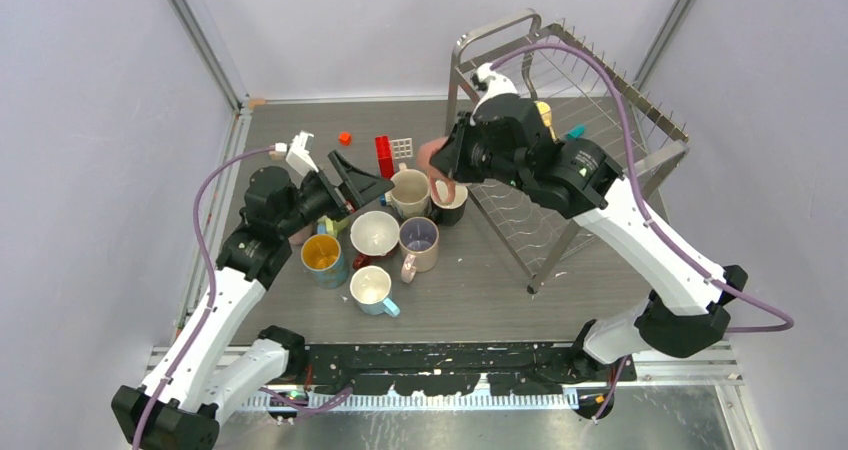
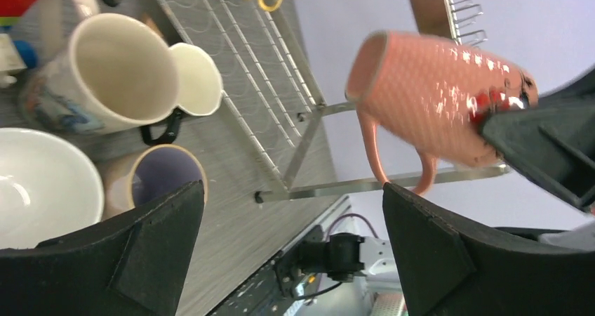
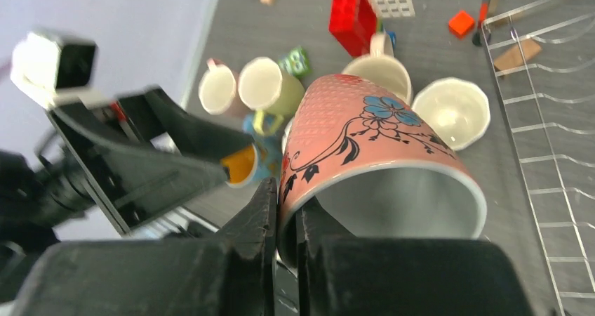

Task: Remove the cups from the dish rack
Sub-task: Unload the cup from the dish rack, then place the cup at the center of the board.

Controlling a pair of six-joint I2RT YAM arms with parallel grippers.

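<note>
Nearest the bases, a cluster of unloaded cups (image 1: 374, 233) is seen standing on the tabletop (image 1: 480, 290), between the two arms. Just behind the cluster, the left gripper (image 2: 293, 189) is spread wide and empty, its fingers turned toward the pink mug (image 1: 433, 156). That mug is held in the air over the far side of the cluster, near the black mug (image 1: 455, 208). It is tilted, mouth upward, with the handle out at its side. It is pinched at the rim by the right gripper (image 3: 286, 203), one finger inside the mouth and one outside, so only one wall is clamped. Farther right stands the rack (image 1: 610, 100), with a yellow cup (image 1: 545, 115) lodged high in it; other cups there may be hidden by the arm.

The step is judged to be a carry from rack to tabletop, possibly by handover. A rim pinch is easily twisted loose, so the mug should be moved slowly and kept from swinging. If it is handed over, its body should be centred between the left fingers and clamped before the right grip is released. If it is set down, it should be turned upright over a bare patch right of the cluster. Its base should be landed before release, clear of the black mug.
</note>
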